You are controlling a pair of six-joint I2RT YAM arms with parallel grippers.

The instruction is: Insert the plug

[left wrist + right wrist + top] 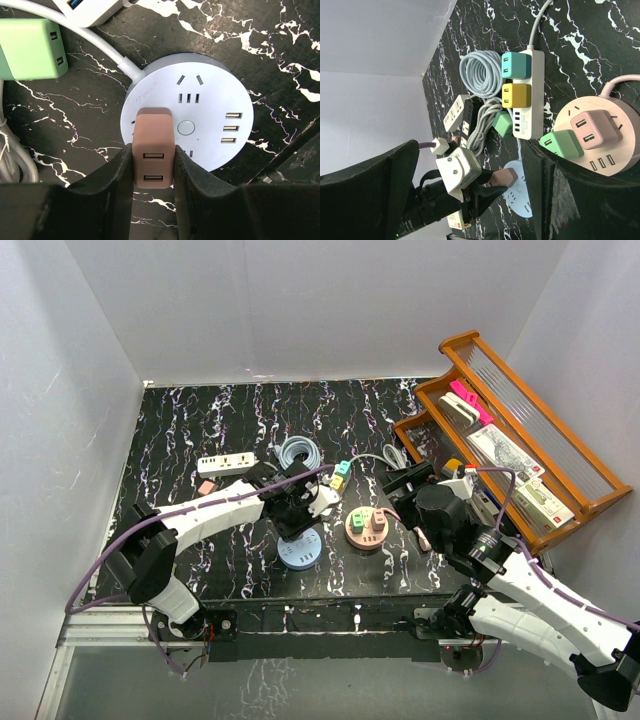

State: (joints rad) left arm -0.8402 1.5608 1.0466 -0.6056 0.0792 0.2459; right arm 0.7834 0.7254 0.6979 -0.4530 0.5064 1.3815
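Observation:
My left gripper (153, 162) is shut on a brownish-pink plug (153, 145) with two USB ports. The plug's far end sits over the left part of a round pale-blue socket hub (215, 117); its prongs are hidden, so I cannot tell whether they are in a socket. In the top view the left gripper (297, 512) stands directly over the hub (300, 552). The right wrist view shows the plug (505, 176) at the hub (520, 200) from the side. My right gripper (470, 200) is open and empty, above the table right of the hub (410, 490).
A round pink hub (366, 530) with green and pink adapters stands right of the blue hub. A white power strip (536, 90) with teal and yellow plugs, a loose green adapter (32, 47), a grey cable coil (298, 452) and another strip (226, 462) lie behind. A wooden rack (560, 490) stands at right.

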